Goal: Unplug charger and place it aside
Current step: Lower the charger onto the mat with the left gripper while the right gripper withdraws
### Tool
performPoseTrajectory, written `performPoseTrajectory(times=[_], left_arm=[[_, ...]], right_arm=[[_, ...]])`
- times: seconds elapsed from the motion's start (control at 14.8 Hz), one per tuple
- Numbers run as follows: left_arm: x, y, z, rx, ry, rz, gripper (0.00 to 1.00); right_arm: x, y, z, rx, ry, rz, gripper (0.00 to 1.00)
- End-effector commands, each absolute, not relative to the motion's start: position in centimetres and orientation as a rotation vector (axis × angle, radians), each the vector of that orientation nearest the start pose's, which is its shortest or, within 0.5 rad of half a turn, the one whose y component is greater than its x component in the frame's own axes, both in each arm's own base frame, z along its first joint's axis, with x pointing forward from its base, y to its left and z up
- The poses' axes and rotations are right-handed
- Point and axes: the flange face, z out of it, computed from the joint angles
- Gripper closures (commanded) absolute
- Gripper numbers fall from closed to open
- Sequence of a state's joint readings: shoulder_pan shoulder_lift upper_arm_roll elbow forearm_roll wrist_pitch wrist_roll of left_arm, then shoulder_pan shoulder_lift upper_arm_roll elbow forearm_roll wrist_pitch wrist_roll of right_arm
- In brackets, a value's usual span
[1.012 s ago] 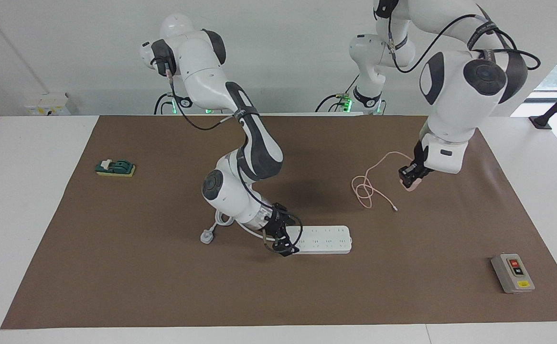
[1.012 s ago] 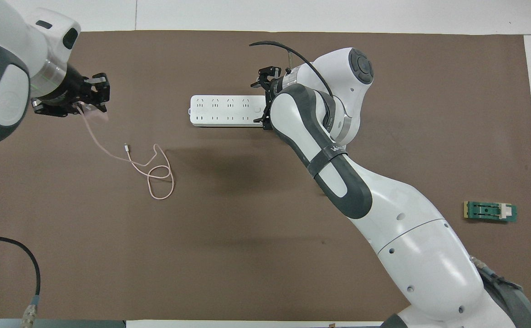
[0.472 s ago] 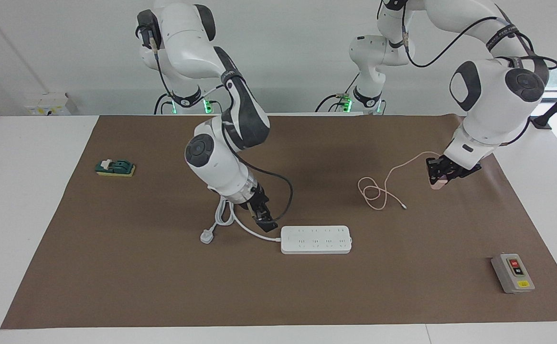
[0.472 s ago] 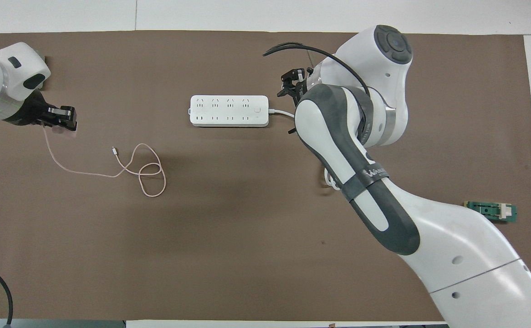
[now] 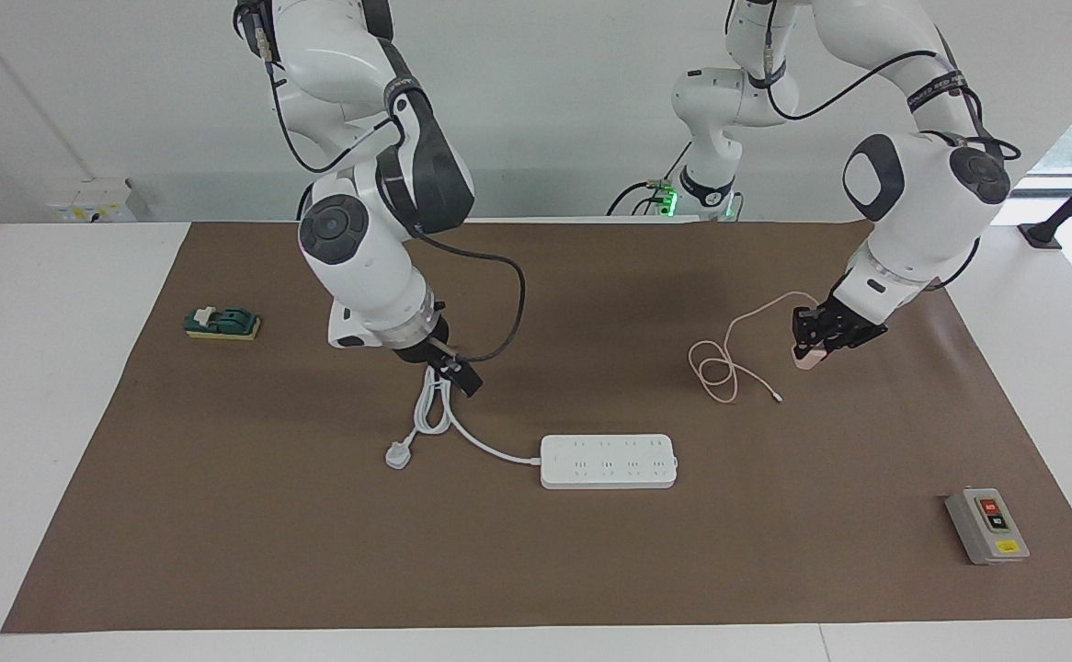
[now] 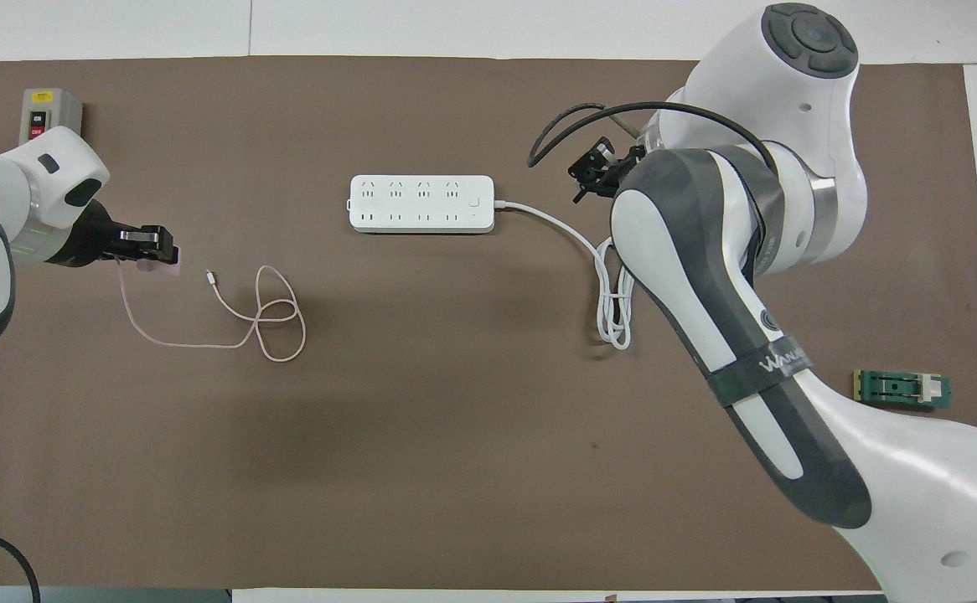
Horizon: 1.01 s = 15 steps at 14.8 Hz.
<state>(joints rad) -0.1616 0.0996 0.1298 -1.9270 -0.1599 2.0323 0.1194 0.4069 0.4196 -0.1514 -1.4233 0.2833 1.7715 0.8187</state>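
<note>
The left gripper (image 5: 810, 349) is clamped on the charger (image 5: 806, 360), a pale-pink cube held low over the brown mat (image 5: 315, 552) toward the left arm's end of the table. From the cube the thin pink cable (image 5: 725, 368) trails to loops lying on the mat beside it. The power strip (image 5: 609, 461) lies well apart, its sockets bare. The right gripper (image 5: 461, 377) hangs over the strip's coiled white cord (image 5: 435, 414), its fingers wide open.
</note>
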Motion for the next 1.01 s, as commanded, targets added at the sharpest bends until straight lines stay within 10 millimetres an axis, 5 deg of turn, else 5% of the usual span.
performPoseTrajectory(times=[0.0,0.47,0.88,0.94], left_arm=[[55.9,-1.4,42.1,-3.310,0.081,-0.041,1.00],[51.9,-1.6,35.7,-3.298,0.106,-0.034,1.00],[50.9,-1.6,34.4,-3.292,0.099,-0.042,1.00],[50.8,-1.2,34.3,-3.293,0.090,-0.031,0.64]], right_arm=[[63.8,17.8,46.5,-2.932,0.543,0.236,0.00],[62.4,11.7,51.5,-3.130,0.264,0.179,0.00],[60.1,7.1,56.5,-3.227,0.056,0.150,0.00],[59.5,6.9,56.9,-3.224,0.035,0.159,0.00]])
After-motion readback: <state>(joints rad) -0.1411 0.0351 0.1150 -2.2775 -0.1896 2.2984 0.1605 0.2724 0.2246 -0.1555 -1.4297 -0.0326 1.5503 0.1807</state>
